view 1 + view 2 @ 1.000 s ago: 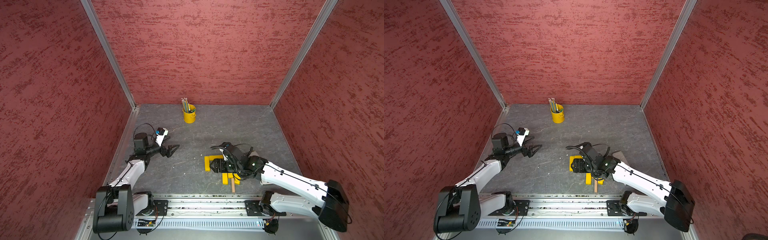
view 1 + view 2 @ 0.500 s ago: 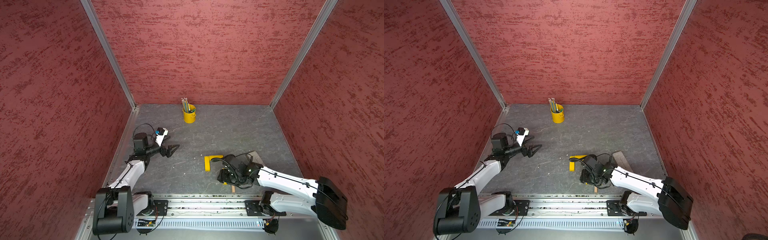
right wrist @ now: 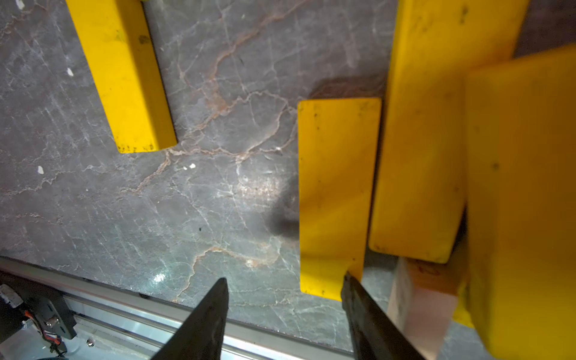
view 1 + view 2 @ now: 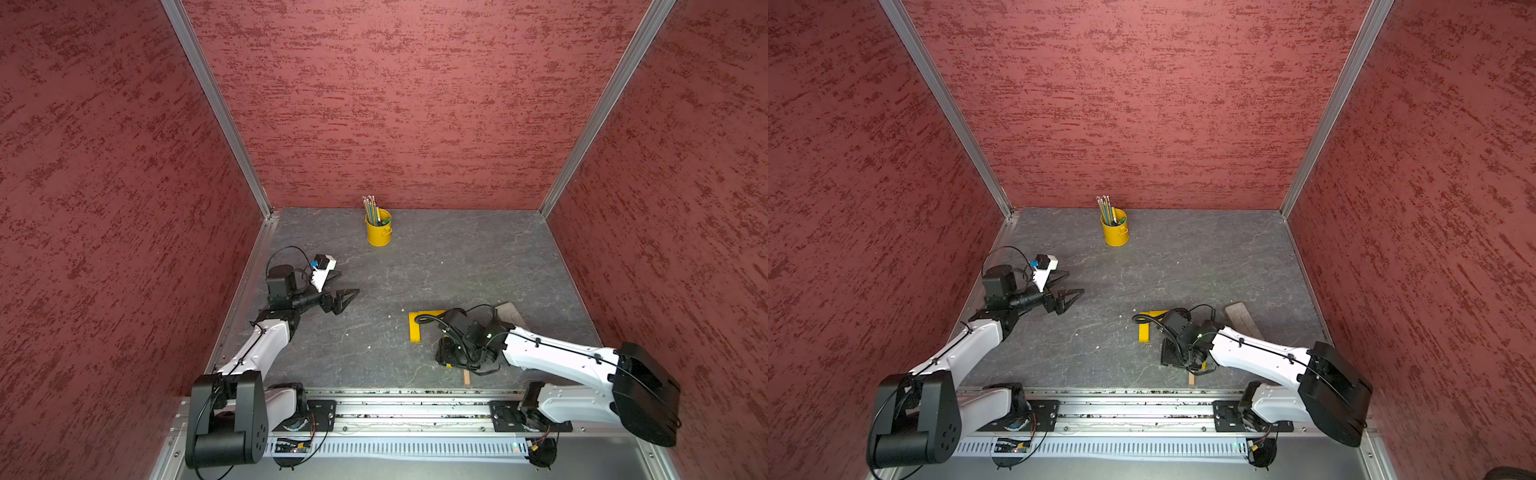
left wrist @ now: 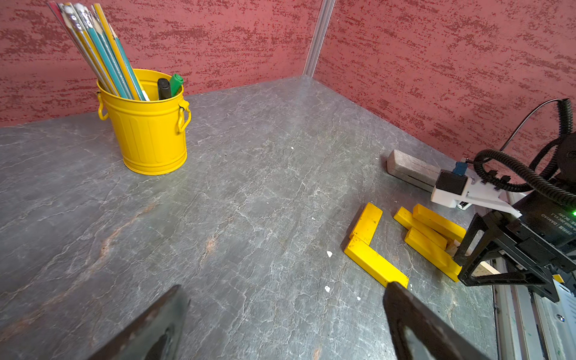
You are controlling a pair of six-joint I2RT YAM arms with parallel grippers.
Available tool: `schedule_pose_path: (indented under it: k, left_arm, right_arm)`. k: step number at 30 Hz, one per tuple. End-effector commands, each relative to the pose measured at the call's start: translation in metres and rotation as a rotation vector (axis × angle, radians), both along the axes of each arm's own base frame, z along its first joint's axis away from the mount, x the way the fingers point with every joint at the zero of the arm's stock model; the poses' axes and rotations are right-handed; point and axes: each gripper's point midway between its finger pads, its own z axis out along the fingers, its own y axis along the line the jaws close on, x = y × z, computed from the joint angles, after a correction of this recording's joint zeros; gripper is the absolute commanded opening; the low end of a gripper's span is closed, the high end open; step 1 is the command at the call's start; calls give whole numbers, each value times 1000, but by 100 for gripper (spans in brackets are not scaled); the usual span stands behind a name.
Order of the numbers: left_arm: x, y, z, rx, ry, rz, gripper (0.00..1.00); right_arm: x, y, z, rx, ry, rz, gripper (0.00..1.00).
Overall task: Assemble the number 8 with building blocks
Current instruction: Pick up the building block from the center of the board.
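Counter (image 4: 436,266): grey veined stone surface inside red textured walls.
Building blocks (image 5: 430,233): small flat rectangular wooden planks, bright yellow, heaped side by side and overlapping near the counter's front edge, propped on one plain tan wooden plank (image 3: 420,296).
Number 8: only an L corner (image 4: 414,328) is laid, one yellow plank (image 5: 366,223) meeting another (image 5: 375,265), just beside the heap.
Right gripper (image 3: 283,277): low over the heap, jaws partly apart with only counter between them. One finger (image 3: 371,318) is against the near corner of a flat yellow plank (image 3: 336,193).
Left gripper (image 5: 285,285): jaws spread wide, nothing between them, well apart from the heap.
Bucket (image 4: 379,232): yellow metal, upright, holding pencils, near the back wall.
Slab (image 4: 1241,318): grey-brown, flat, beyond the heap.
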Motion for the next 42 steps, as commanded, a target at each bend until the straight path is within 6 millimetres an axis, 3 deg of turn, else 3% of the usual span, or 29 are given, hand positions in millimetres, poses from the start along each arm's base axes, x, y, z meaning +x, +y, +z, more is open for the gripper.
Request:
schedule_pose_path:
  k: [1,13,25,33,37,42]
  left_arm:
    - [2,-2,8,-11,-14,-17,100]
    - [1,-2,6,-9,-13,-19,100]
    - [0,-2,5,-9,-8,-19,100]
    - [-1,-1,7,-5,-11,-15,100]
    - [-1,0,3,7,-10,-4,100]
    - [2,0,1,3,-5,-8,100]
  right_arm:
    - [5,-14,0,-85,-32,-11,61]
    - [14,-7,-4,-81,-32,-2,61]
    - [21,-8,-12,-130,-51,24,44]
    - [25,-6,7,-106,-93,38,32]
    - [15,-16,0,-149,-53,66,29]
    - [19,-14,2,-166,-61,90,29]
